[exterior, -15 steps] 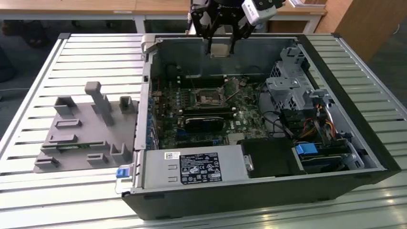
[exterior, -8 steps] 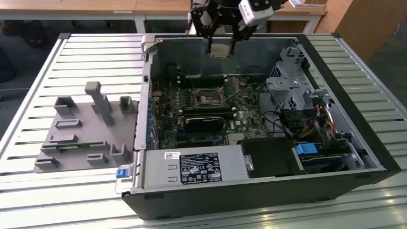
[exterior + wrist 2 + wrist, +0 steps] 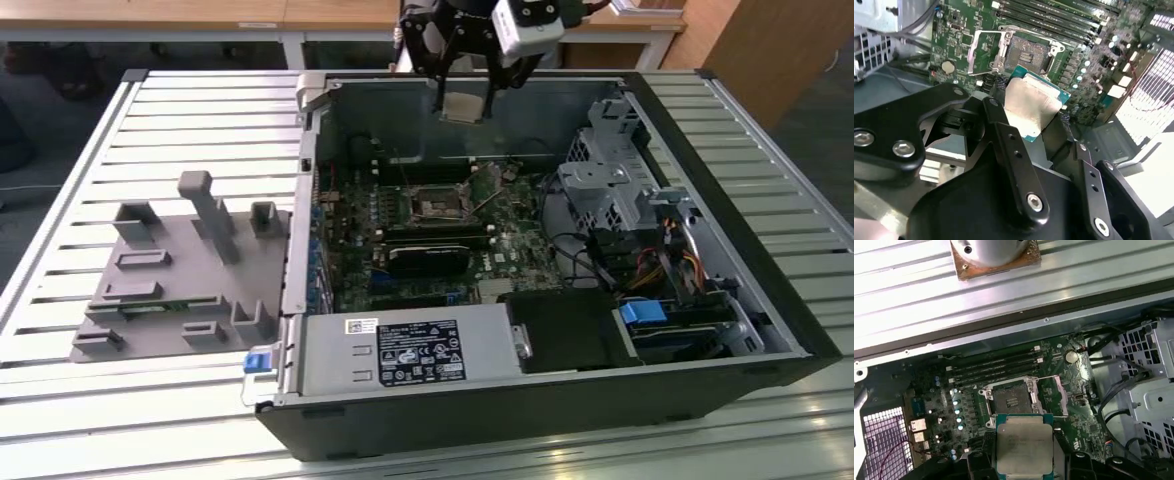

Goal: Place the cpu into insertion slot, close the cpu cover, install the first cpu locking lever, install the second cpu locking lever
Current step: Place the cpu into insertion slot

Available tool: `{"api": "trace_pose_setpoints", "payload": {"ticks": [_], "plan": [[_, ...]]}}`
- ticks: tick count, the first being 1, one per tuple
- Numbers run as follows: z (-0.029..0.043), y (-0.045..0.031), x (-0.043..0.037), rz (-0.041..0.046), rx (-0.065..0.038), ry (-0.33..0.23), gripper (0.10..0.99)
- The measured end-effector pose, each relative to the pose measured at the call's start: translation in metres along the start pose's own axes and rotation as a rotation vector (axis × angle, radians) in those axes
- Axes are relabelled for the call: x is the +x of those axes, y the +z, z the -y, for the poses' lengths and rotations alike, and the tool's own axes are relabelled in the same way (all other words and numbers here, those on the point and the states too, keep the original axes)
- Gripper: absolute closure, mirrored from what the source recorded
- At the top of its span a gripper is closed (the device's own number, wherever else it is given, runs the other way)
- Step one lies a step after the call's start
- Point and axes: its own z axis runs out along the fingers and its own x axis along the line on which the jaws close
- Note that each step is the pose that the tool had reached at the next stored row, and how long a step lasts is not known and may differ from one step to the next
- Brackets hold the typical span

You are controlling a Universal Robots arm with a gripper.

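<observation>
Gripper (image 3: pixel 465 106) jaws clamp the cpu (image 3: pixel 1021 442) flat, well above the insertion slot (image 3: pixel 434 203), which lies slightly to the exterior view's left.

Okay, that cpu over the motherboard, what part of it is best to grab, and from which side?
Grip the cpu by two opposite thin edges, fingers coming down from above, as the gripper holds it now. It is a flat square plate, so an edge pinch leaves its underside free to face the open insertion slot.
</observation>
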Motion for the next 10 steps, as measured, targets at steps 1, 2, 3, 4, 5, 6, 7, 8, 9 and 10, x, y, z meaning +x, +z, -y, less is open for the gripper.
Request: {"api": "trace_pose_setpoints", "payload": {"ticks": [1,2,3,4,5,6,7,8,9,10], "plan": [[0.0,0.0002,0.0,0.0013,0.0,0.015,0.549],[0.0,0.0005,0.0,0.0027,0.0,0.031,0.549],[0.0001,0.0007,0.0,0.0041,0.0,0.048,0.549],[0.0001,0.0009,0.0,0.0055,0.0,0.064,0.549],[0.0001,0.0011,0.0,0.0069,-0.001,0.081,0.549],[0.0001,0.0014,0.0,0.0083,-0.001,0.098,0.549],[0.0002,0.0017,0.0,0.0098,-0.001,0.116,0.549],[0.0002,0.0019,0.0,0.0112,-0.001,0.133,0.549],[0.0002,0.0023,0.0,0.0127,-0.002,0.152,0.549],[0.0002,0.0025,0.0,0.0143,-0.002,0.17,0.549]]}}
